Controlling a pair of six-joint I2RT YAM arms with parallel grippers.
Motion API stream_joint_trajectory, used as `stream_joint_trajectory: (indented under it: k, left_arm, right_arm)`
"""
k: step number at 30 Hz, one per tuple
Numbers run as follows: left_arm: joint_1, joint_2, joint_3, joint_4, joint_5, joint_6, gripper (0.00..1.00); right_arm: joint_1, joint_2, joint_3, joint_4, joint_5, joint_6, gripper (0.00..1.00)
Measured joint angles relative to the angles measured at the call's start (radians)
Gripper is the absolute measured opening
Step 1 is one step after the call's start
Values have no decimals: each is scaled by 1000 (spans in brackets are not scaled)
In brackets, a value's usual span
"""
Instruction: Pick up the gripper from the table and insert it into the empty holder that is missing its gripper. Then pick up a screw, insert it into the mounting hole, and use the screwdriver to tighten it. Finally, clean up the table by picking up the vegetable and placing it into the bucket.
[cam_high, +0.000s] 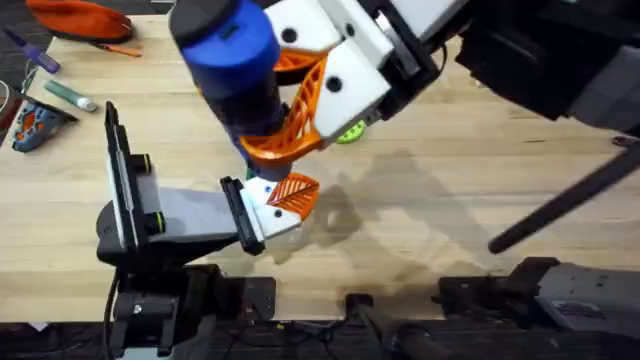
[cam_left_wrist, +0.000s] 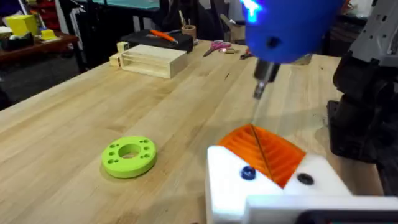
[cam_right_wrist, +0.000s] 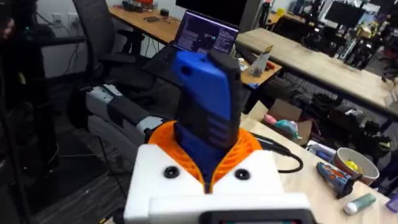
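My right gripper (cam_high: 285, 130) (cam_right_wrist: 208, 158) reaches across the table (cam_high: 450, 200) and is shut on the blue screwdriver (cam_high: 232, 55) (cam_right_wrist: 204, 102), held upright between its orange pads. The screwdriver's thin metal tip (cam_left_wrist: 259, 87) hangs just above my left gripper (cam_high: 285, 200) (cam_left_wrist: 264, 152). The left gripper's white holder brackets (cam_left_wrist: 227, 171) both carry orange ribbed wedges, which meet along a dark line. A small blue screw (cam_left_wrist: 247, 173) sits in one bracket's face, and a dark hole (cam_left_wrist: 305, 179) shows in the other. The vegetable is out of view. A tan bucket (cam_right_wrist: 356, 163) stands far off.
A lime-green ring disc (cam_high: 350, 131) (cam_left_wrist: 129, 155) lies on the wood beyond the left gripper. A pale wooden block (cam_left_wrist: 151, 60) and tools sit at the far edge. Small items (cam_high: 35, 125) and an orange bag (cam_high: 80, 18) lie at the back left.
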Motion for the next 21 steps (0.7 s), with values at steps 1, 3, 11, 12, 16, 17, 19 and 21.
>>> stream_joint_trajectory:
  k: [1, 3, 11, 12, 16, 17, 19, 21]
  left_arm:
    - [0, 0, 0, 0, 0, 0, 12]
    - [0, 0, 0, 0, 0, 0, 12]
    - [0, 0, 0, 0, 0, 0, 12]
    - [0, 0, 0, 0, 0, 0, 12]
    - [0, 0, 0, 0, 0, 0, 12]
    - [0, 0, 0, 0, 0, 0, 12]
    - [0, 0, 0, 0, 0, 0, 12]
    - [0, 0, 0, 0, 0, 0, 12]
  right_arm:
    - [12, 17, 0, 22, 0, -1, 26]
    - [22, 31, 0, 36, 0, -1, 26]
    - [45, 66, 0, 59, 0, -1, 26]
    - [45, 66, 0, 64, 0, 0, 26]
    - [45, 66, 0, 79, 0, 3, 26]
    - [45, 66, 0, 79, 0, 6, 26]
    - [45, 66, 0, 78, 0, 14, 26]
    - [45, 66, 0, 72, 1, 21, 26]
